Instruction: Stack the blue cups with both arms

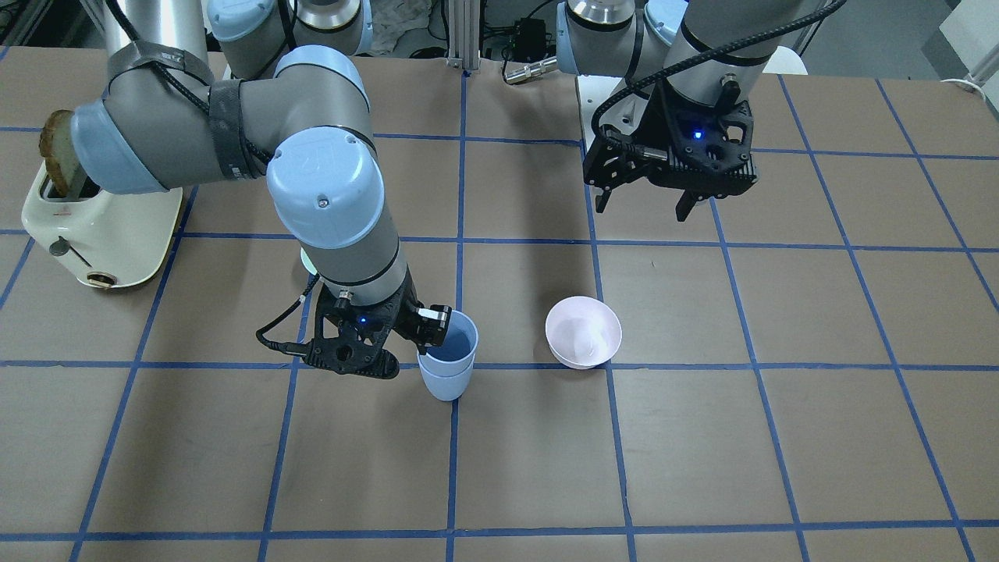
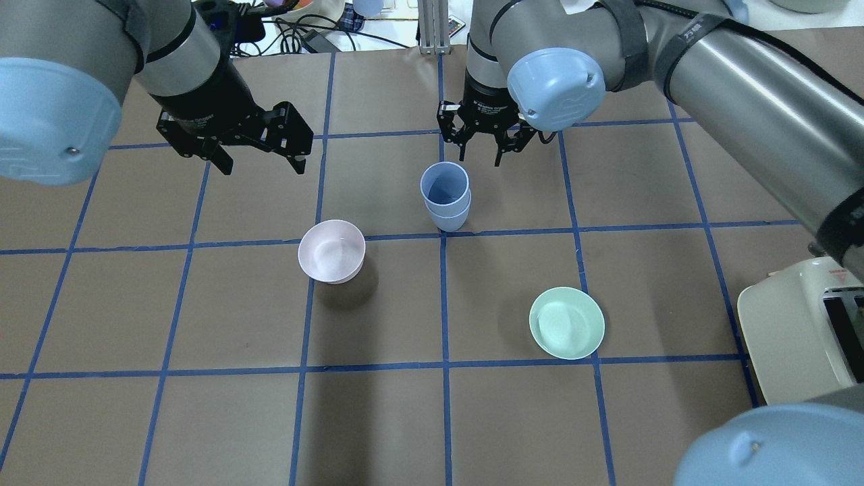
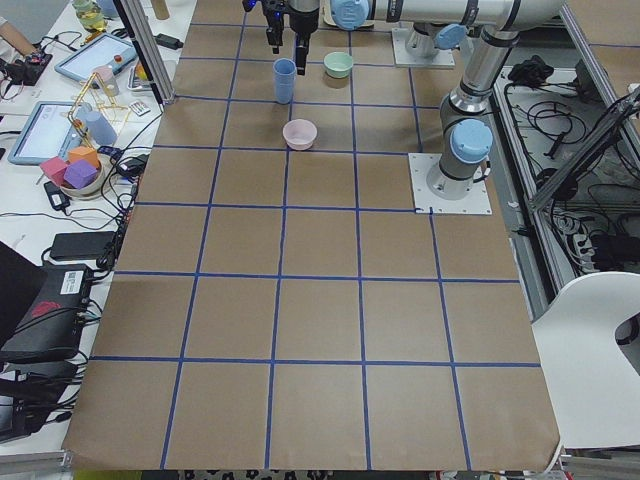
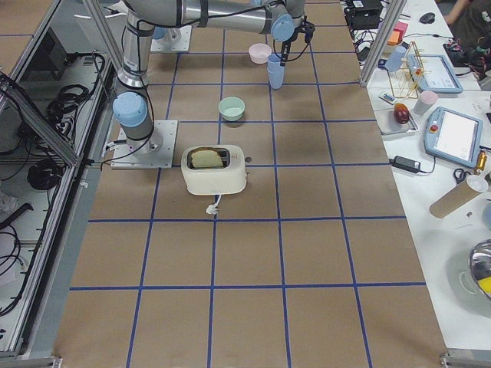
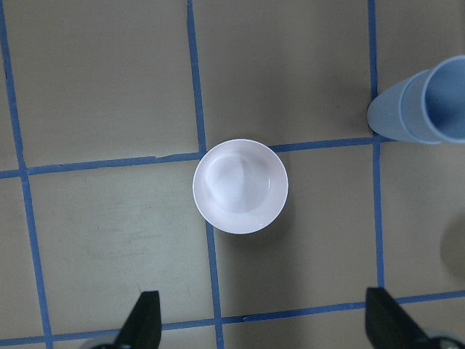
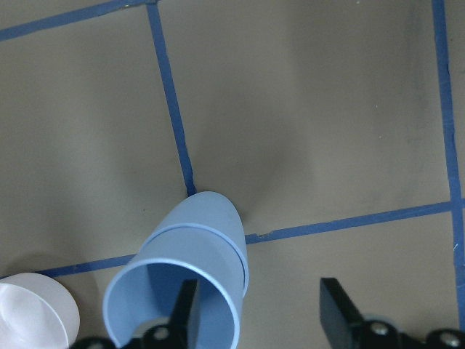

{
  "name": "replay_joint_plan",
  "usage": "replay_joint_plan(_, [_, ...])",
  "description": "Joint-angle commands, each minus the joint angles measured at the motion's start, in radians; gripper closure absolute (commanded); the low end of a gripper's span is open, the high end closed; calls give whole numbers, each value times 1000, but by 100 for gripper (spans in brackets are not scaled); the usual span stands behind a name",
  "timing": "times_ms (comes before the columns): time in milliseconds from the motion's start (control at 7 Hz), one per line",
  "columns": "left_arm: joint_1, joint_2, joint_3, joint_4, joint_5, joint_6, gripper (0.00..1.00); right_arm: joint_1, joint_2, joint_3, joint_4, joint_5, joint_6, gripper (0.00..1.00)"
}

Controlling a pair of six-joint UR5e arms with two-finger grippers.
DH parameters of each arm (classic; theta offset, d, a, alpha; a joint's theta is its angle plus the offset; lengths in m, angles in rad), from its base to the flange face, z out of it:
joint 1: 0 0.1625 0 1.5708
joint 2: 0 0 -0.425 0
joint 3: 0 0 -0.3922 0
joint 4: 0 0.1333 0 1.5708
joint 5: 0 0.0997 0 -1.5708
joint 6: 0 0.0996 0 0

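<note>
Overhead exterior showed the blue cups already nested: one sat inside the other, upright on the table, just beside a crossing of the blue tape lines. The right gripper hung at about 1 o'clock from the stack, its fingers spread apart and holding nothing. Through the right wrist camera one finger lay across the open mouth of the upper cup, while the other stood off at 3 o'clock over bare paper. Whether the near finger touched the rim could not be told.

The left gripper hovered at 9 o'clock from the cups, well apart from them, jaws wide open and empty. Its wrist camera looked straight down on the pink bowl, which sat at 12 o'clock of the gap between the two fingertips — the stack showed at that frame's 2 o'clock edge.

Overhead, the pink bowl was near the cups at 8 o'clock, and the mint-green bowl lay farther off between 4 and 5 o'clock. A cream toaster stood at the table's 4 o'clock edge — the front-facing camera showed a slice of toast standing in its slot.
</note>
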Motion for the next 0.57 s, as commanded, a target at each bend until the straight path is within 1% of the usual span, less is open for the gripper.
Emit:
replay_joint_plan(0, [-1, 0, 0, 0, 0, 0, 0, -27, -29, -16, 8, -28, -15, 0])
replay_joint_plan(143, [-1, 0, 0, 0, 0, 0, 0, -59, -53, -15, 14, -28, -25, 0])
replay_joint_plan(286, [-1, 0, 0, 0, 0, 0, 0, -84, -106, 0, 49, -31, -74, 0])
replay_joint_plan(429, [-1, 0, 0, 0, 0, 0, 0, -108, -153, 14, 98, -39, -184, 0])
